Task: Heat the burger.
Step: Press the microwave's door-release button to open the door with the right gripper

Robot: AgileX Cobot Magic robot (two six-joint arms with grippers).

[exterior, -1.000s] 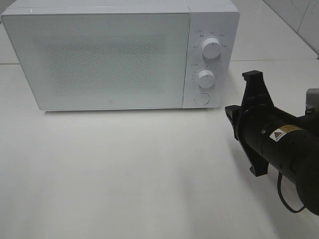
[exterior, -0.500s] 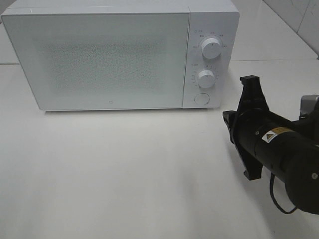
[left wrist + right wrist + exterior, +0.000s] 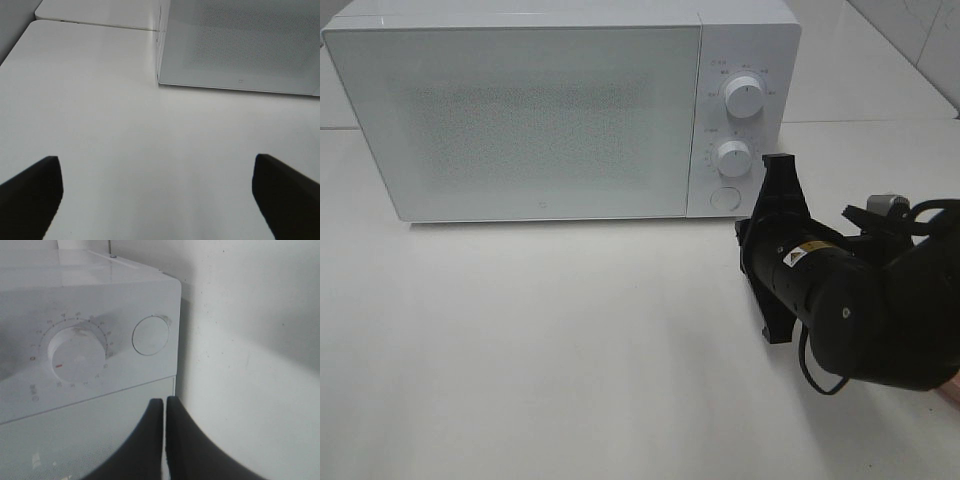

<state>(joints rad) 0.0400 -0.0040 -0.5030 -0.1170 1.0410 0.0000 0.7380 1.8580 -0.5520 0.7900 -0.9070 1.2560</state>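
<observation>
The burger is not in view in any frame. The white microwave (image 3: 520, 110) stands at the back of the table with its frosted door (image 3: 530, 120) closed. My right gripper (image 3: 748, 240) is shut and empty, its black fingers pressed together, just in front of the control panel's lower right corner. In the right wrist view the fingertips (image 3: 165, 402) lie close below the round button (image 3: 150, 335) and beside the lower knob (image 3: 77, 355). My left gripper (image 3: 157, 195) is open and empty over bare table, facing the door's lower corner (image 3: 240, 80). It is out of the exterior view.
The panel carries an upper knob (image 3: 744, 98), a lower knob (image 3: 732, 158) and a round button (image 3: 724, 197). The white table (image 3: 570, 350) stretches in front of the microwave. A tiled wall (image 3: 920, 30) rises at the back right.
My right arm has moved left and towards the microwave, bringing the shut gripper close to the control panel's lower right corner. The microwave has not moved.
</observation>
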